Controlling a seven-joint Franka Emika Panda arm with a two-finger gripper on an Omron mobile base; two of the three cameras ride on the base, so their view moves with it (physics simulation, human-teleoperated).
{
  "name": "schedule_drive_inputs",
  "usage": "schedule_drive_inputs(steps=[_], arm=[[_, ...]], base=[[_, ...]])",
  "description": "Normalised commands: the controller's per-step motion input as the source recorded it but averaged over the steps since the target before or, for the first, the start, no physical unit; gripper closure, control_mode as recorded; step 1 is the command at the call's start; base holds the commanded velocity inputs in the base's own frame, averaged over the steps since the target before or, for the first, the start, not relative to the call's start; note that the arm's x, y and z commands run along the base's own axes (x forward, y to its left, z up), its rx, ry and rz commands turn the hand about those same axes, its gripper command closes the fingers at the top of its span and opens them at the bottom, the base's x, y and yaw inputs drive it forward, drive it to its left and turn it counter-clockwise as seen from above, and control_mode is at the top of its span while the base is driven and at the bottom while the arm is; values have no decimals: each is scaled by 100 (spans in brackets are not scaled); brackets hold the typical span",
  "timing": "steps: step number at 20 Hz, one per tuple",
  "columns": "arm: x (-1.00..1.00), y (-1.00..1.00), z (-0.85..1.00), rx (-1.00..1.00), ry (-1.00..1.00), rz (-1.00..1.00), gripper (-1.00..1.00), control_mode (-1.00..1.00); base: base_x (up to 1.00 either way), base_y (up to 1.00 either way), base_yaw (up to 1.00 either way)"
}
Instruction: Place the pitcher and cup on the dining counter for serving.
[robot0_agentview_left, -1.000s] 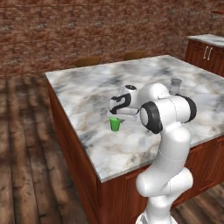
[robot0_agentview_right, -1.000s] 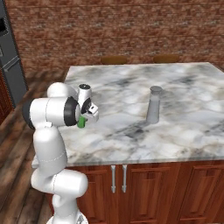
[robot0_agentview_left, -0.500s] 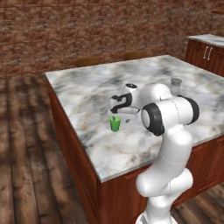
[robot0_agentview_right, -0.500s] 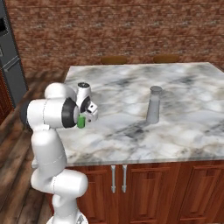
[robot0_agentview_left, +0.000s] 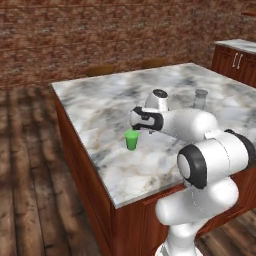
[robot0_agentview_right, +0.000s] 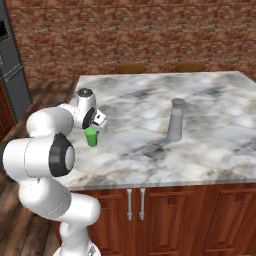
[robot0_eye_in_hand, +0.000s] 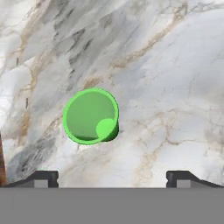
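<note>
Small bright green tapered cup (robot0_agentview_left: 132, 139): upright on white-and-grey marble dining counter (robot0_agentview_left: 100, 107), near its edge. Tall grey lidded pitcher (robot0_agentview_right: 175, 120): upright, well apart. Gripper (robot0_eye_in_hand: 112, 177): spread wide, empty, above cup. Retreat: probably lift straight, avoiding rim.

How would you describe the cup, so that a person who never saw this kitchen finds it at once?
Look at the dining counter, the big island with a marble top and red-brown wood sides. The cup stands upright on that top near the robot's side, just under the open gripper. It is small, bright green and open, unlike the tall grey lidded pitcher standing apart.
</note>
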Motion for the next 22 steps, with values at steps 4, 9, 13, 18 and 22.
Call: schedule_drive_inputs(steps=[4, 9, 13, 18, 22], arm=[[-99, -14, 80, 0, -33, 0, -100, -100], [-100, -22, 48, 0, -38, 0, -100, -100], [-100, -25, 21, 0, -27, 0, -100, -100], [-100, -25, 29, 0, -12, 0, -100, -100], [-100, -15, 49, 0, -6, 0, -100, -100]], base=[[0, 0, 0], [0, 0, 0], [0, 0, 0], [0, 0, 0], [0, 0, 0]])
